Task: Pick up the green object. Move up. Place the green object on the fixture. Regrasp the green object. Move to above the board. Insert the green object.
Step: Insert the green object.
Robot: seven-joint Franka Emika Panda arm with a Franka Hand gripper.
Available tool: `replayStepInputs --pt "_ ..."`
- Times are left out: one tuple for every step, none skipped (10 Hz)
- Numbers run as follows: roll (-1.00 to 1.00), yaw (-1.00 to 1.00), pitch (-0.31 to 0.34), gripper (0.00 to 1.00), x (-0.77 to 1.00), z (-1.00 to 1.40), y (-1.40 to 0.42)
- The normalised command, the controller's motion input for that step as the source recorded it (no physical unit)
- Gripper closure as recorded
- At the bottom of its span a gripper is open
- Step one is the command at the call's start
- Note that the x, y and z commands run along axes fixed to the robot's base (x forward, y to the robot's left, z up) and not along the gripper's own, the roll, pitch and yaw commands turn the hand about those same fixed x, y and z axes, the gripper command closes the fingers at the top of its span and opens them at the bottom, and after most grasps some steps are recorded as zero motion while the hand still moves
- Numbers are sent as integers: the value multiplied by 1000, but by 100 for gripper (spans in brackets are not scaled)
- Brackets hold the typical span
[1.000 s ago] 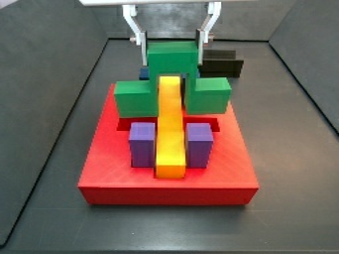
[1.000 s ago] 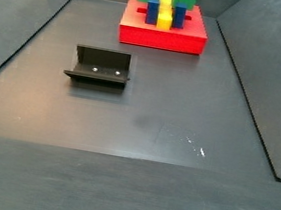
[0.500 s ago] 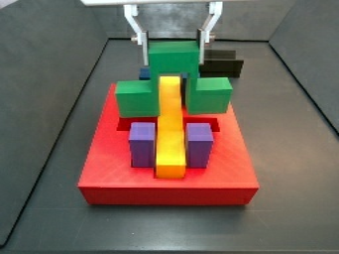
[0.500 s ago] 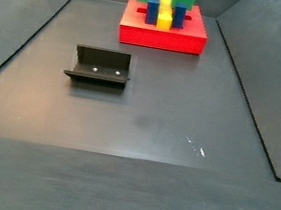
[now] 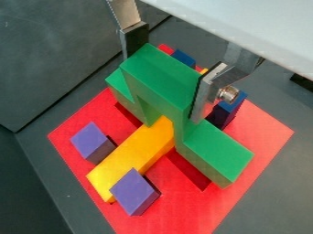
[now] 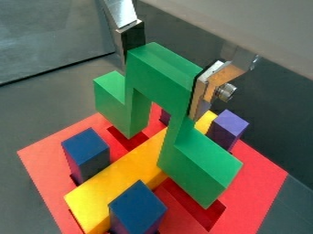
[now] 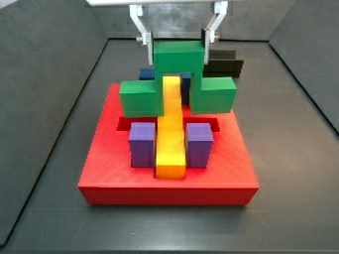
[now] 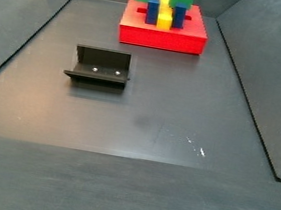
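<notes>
Two silver fingers point(image 5: 126, 37) of the gripper point(image 5: 171, 66) are clamped on the upper stem of the green object point(image 5: 171, 105), one plate on each side, so it's gripped tight between them. Below the fingers, the green arms sit over the yellow bar point(image 5: 131, 158) on the red board point(image 7: 167, 182), still held above the recess, not yet down in it. Purple blocks point(image 7: 141, 141) flank the bar, blue ones point(image 6: 86, 151) sit nearby. Well away from the fingers, the fixture point(image 8: 99, 68) stands on the floor.
</notes>
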Motion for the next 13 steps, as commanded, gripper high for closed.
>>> replayStepInputs --pt "4 -149 0 100 -266 -251 0" --pt "0 -191 0 100 -334 -260 0" --pt "0 -174 0 100 -254 -229 0" --pt "0 -131 0 100 -197 -240 0" --pt "0 0 -3 100 0 -174 0" --pt "0 0 0 100 137 -146 -11" --pt "0 0 0 100 231 -111 -54" --pt "23 0 0 100 191 -114 -60" --pt "0 0 0 100 74 -143 -60" --pt "-80 0 0 100 71 -89 0" --pt "-60 -14 0 100 54 -94 0" --pt "0 -69 19 100 34 -80 0" --pt "-66 -60 29 100 20 -91 0"
